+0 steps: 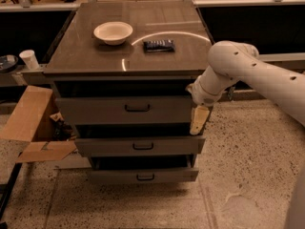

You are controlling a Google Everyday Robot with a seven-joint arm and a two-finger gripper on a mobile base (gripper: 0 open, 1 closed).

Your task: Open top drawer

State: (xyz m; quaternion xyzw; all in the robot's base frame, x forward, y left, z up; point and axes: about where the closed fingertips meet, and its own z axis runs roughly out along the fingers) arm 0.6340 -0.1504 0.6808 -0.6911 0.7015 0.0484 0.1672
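The top drawer (95,111) is the widest grey front of the cabinet, with a small black bar handle (137,108) at its centre. A dark gap shows between it and the cabinet top. Two narrower grey drawers (143,146) (143,176) sit below it. My gripper (199,120) hangs down from the white arm (248,70) at the right end of the top drawer front, well to the right of the handle and not on it.
On the cabinet top (86,56) lie a white bowl (113,32) and a dark packet (158,45). An open cardboard box (29,123) stands on the floor at left. A paper cup (29,59) sits on a ledge at left.
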